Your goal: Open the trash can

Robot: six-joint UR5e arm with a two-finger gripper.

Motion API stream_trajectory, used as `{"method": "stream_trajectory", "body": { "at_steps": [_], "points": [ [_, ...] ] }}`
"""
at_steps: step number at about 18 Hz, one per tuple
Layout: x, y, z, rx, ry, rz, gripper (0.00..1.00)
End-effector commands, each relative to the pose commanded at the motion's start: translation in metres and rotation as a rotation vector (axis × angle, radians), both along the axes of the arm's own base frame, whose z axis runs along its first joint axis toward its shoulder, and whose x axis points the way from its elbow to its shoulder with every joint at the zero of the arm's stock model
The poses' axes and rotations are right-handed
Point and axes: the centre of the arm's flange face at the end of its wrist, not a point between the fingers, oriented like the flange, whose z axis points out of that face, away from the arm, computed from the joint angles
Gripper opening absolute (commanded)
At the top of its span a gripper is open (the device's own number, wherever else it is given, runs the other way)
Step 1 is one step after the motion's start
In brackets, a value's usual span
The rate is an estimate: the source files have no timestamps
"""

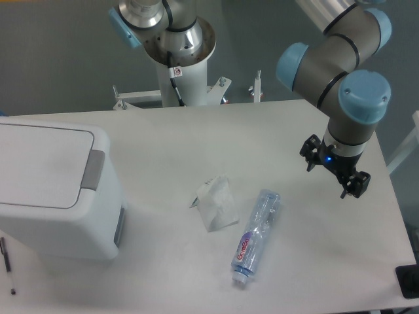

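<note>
So the trash can sits at the left edge of the bench, lid flat down and shut, and the hand is way over on the right side, well apart from it. Nothing is in the hand; it hangs above bare bench. From this angle the fingers are clearly spread wide open.

What could go wrong from here: the arm has to cross the whole bench to reach the can, and right in between lie a crumpled tissue and a plastic bottle. If the hand travels low, it'll probably sweep one of those along, and the bottle looks like it'd roll easily. The other risk is at the can itself. The grey latch tab is a small target on the right edge of the lid. If the hand misses it, it just presses on the lid or the wall and nothing pops. And since the can looks like light plastic, a sideways shove instead of a clean press may slide it toward the left edge of the bench, where part of it is already out of frame.

Orientation-wise, the can stands upright with its lid facing up. The latch side points right, toward the middle of the bench. Its long axis looks to run roughly left to right, though the left end is cut off.
</note>
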Motion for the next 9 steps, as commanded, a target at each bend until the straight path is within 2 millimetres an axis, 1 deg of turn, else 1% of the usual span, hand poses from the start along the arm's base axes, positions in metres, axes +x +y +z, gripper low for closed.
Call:
{"method": "stream_trajectory", "body": {
  "at_steps": [6, 7, 9],
  "points": [
    [0.007, 0.005, 0.001, 0.065, -0.038, 0.106, 1.0],
    [0.008, 0.005, 0.005, 0.076, -0.044, 0.12, 1.0],
    [0.013, 0.005, 0.001, 0.11, -0.075, 0.193, 1.0]
  ]
}}
